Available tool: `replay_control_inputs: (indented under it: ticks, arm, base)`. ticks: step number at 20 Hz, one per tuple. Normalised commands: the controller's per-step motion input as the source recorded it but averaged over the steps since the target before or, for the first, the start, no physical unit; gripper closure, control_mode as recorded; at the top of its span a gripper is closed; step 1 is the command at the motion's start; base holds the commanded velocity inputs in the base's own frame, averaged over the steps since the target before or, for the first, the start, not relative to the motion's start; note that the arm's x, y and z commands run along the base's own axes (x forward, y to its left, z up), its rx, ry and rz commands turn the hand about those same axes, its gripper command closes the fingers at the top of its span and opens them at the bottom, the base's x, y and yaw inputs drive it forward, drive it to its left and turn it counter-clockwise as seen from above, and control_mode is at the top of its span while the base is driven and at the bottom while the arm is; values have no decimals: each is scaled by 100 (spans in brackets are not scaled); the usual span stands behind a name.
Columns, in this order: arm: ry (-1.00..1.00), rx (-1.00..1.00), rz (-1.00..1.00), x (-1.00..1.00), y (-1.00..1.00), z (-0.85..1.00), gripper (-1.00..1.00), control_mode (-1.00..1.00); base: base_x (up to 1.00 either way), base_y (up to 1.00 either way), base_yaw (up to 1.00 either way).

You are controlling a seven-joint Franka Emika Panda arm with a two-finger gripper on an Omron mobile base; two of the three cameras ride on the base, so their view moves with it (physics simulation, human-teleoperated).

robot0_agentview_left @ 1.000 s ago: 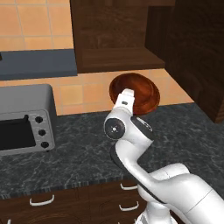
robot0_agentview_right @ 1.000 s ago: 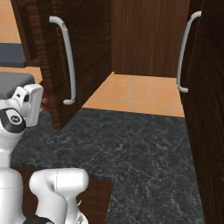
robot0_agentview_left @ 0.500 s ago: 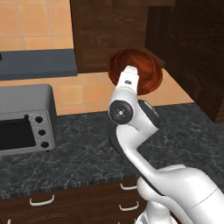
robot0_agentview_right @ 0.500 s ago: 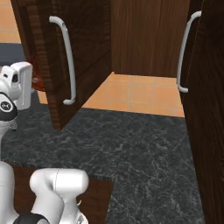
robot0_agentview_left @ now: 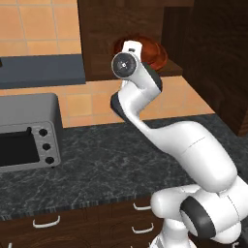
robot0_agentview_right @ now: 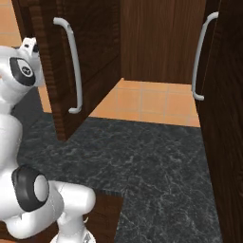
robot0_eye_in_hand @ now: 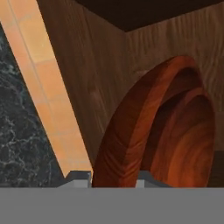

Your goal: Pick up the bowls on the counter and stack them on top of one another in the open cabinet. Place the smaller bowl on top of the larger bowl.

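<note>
My gripper is shut on the rim of a glossy reddish-brown bowl, which stands on edge between the fingertips. Its sides look high, like the larger bowl, though I cannot be sure. In the left base view the bowl hangs behind my raised hand, at the height of the open cabinet's shelf. The cabinet's wooden inner wall lies just beyond the bowl. The other bowl is out of view. Below runs the dark marbled counter.
A grey toaster oven stands on the counter at the left. An open cabinet door with a white handle hangs beside my arm, and a second door stands at the right. Drawers with white handles sit under the counter.
The arm has risen, carrying the bowl from just above the counter's back edge up to the cabinet shelf's height. The grip on the bowl has held.
</note>
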Motion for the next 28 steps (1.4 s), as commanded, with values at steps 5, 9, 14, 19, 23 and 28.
replay_control_inputs:
  ticks: [5,9,14,19,23,28]
  arm:
    - [14,-3,0,100,0,-1,100,-100]
    - [6,0,0,99,0,0,100,-100]
    - [0,0,0,19,0,0,-100,-100]
    - [-5,0,0,-78,0,1,-100,-100]
    - [-12,0,0,-100,0,-10,-100,-100]
    - [-2,-2,0,-100,-2,-80,-100,-100]
  base:
    - [0,0,0]
    - [0,0,0]
    - [0,0,0]
    - [0,0,0]
    - [0,0,0]
    - [0,0,0]
